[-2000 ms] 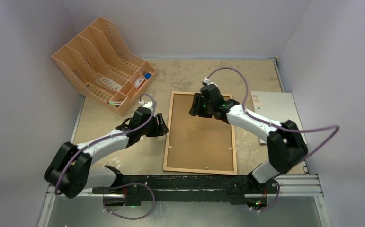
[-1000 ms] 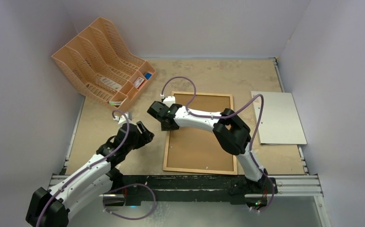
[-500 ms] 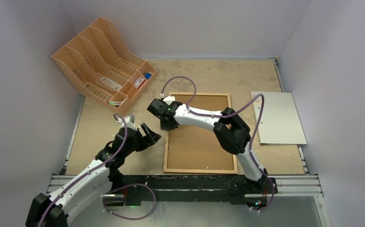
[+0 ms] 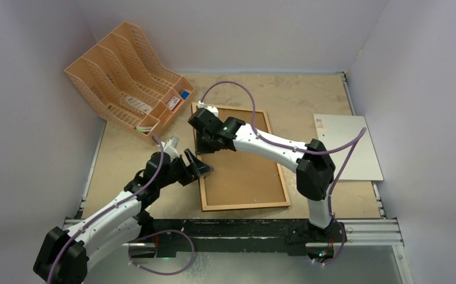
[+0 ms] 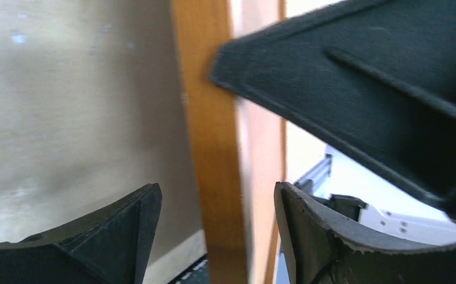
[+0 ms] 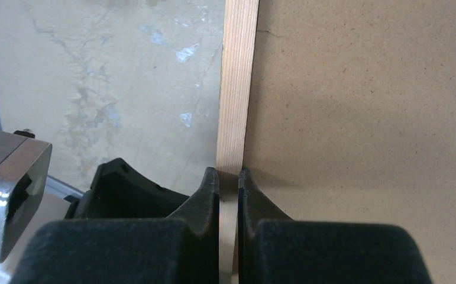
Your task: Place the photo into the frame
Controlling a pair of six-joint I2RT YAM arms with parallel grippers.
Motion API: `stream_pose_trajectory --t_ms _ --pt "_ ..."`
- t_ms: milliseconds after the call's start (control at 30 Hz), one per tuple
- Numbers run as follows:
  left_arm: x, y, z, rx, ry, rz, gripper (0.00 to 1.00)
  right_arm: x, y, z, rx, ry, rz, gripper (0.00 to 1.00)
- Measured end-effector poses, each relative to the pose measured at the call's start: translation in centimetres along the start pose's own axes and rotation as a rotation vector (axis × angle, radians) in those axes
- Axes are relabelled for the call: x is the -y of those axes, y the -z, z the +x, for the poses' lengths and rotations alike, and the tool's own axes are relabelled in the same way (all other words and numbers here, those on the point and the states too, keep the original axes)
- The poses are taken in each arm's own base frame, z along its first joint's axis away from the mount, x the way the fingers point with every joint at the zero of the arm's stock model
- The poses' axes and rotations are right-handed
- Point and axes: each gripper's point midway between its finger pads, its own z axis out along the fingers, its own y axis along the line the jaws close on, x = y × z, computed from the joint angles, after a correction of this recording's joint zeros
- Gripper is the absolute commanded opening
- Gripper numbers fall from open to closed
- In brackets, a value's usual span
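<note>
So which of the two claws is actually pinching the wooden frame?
The right gripper, shut on the frame edge; the left gripper stands open.

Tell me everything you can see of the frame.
The frame is a large rectangle of thin light-brown wood moulding, lying back-up and slightly skewed on the table, with a brown fibreboard panel filling it. The right gripper has its jaws shut on the left rail. The left gripper straddles that rail nearer the arms, jaws open.
</note>
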Motion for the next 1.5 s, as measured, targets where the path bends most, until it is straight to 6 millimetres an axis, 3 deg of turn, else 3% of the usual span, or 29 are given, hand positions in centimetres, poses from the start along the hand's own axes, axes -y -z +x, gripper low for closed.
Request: stream_pose_trajectory --t_ms 167,400,467,533,733,867,1033,1167,1233,1267,1333,1500 --pt "3.9 0.7 -0.2 -0.021 0.053 0.165 0.5 -0.3 0.3 -0.3 -0.003 -0.008 -0.031 0.0" --pt "4.0 0.7 0.0 -0.023 0.13 0.205 0.16 -0.5 1.8 -0.9 -0.014 -0.016 -0.074 0.0" --pt "4.0 0.6 -0.1 -0.025 0.147 0.204 0.08 -0.3 1.8 -1.1 -0.012 -0.017 -0.071 0.11" --pt "4.0 0.4 -0.1 -0.029 0.147 0.204 0.01 -0.2 1.8 -1.1 -0.013 -0.017 -0.069 0.29" --pt "4.7 0.4 -0.5 -0.059 0.109 0.142 0.0 -0.2 2.4 -2.2 0.028 0.003 -0.074 0.45" --pt "6.2 1.1 -1.6 -0.07 0.052 0.093 0.0 -0.7 3.9 -4.4 0.09 0.027 -0.085 0.56" --pt "7.3 2.2 -2.7 -0.099 -0.044 0.006 0.0 -0.6 6.6 -6.6 0.156 0.029 -0.113 0.58" --pt "8.2 2.9 -3.8 -0.14 -0.142 -0.076 0.0 0.5 9.7 -9.5 0.237 -0.003 -0.141 0.63" --pt "9.0 3.3 -4.6 -0.146 -0.193 -0.101 0.0 1.2 11.5 -11.0 0.288 -0.026 -0.16 0.74" --pt "9.3 3.5 -5.1 -0.146 -0.219 -0.113 0.0 1.6 12.2 -11.5 0.305 -0.035 -0.166 0.85" --pt "10.0 4.0 -6.0 -0.145 -0.27 -0.137 0.0 2.6 13.6 -12.3 0.343 -0.057 -0.178 0.94" --pt "11.8 5.1 -8.7 -0.132 -0.406 -0.199 0.0 4.7 16.1 -12.4 0.412 -0.075 -0.199 0.97"
